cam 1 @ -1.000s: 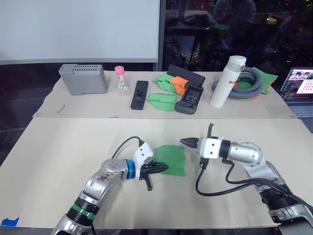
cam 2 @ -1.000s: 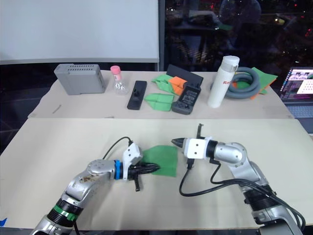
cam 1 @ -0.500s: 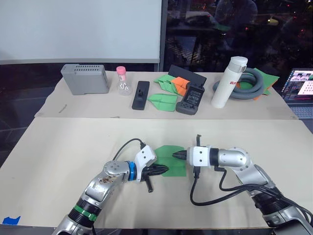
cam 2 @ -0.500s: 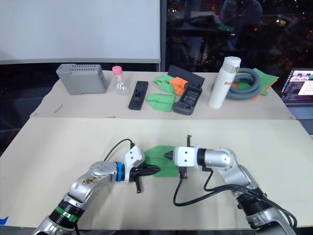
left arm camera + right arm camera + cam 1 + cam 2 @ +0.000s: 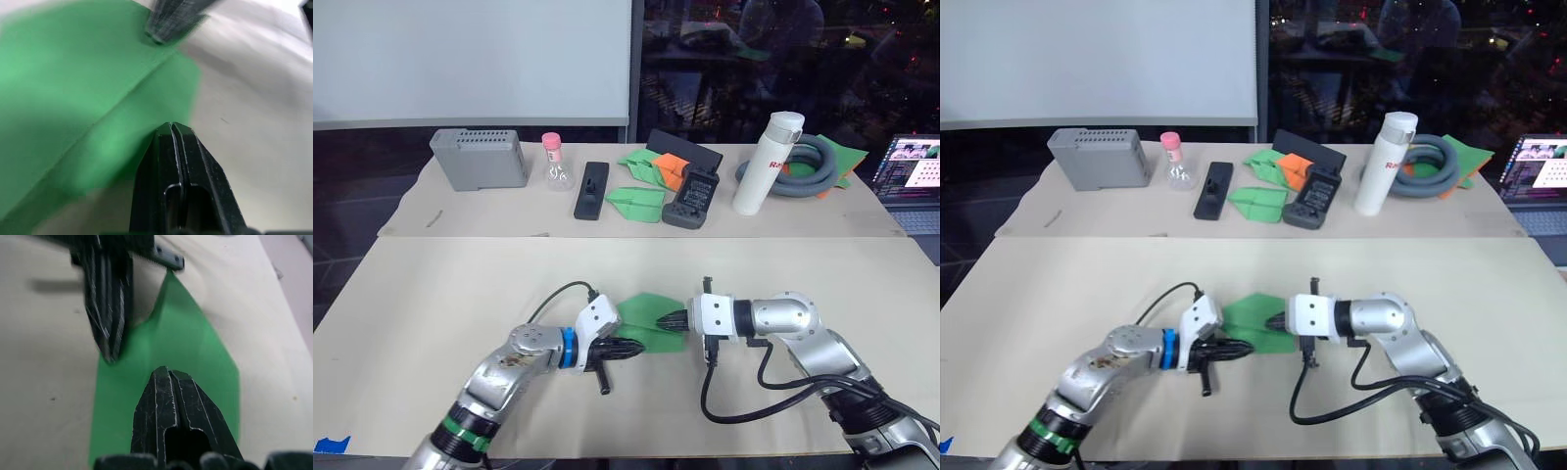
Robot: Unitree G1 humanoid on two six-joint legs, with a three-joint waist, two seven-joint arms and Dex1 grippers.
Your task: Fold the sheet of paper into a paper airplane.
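While both grippers sit low over the near table [image 5: 431, 294], their fingers look pressed together with no gap. The left gripper [image 5: 634, 347] has its 2 black fingers closed into a single point, and in the left wrist view that tip [image 5: 172, 128] rests right at the edge of the sheet of paper [image 5: 651, 315]. I can't tell whether any paper is actually pinched between them. The right gripper [image 5: 674, 318] is closed to a point as well, and its tip lies over the green surface, pressing on or just above it; I can't tell which.

The sheet of paper sits just below the middle of the frame in the left eye view, between the 2 tips. It has a diagonal crease running across it, and its upper part looks lifted a bit off the table. The left tip is at its lower left edge and the right tip at its right side, so the 2 points are nearly nose to nose, just apart.

The left arm comes up from the lower left of the frame, forearm angled toward the centre with the wrist roughly level. The right arm comes in from the lower right, bent at the elbow, with the forearm lying almost horizontal and pointing left.

Along the top of the frame the far table has a grey box [image 5: 479, 158], a white bottle [image 5: 756, 163], a grey hose [image 5: 813, 166], some smaller green paper darts [image 5: 638, 200] and an orange paper dart [image 5: 671, 166].
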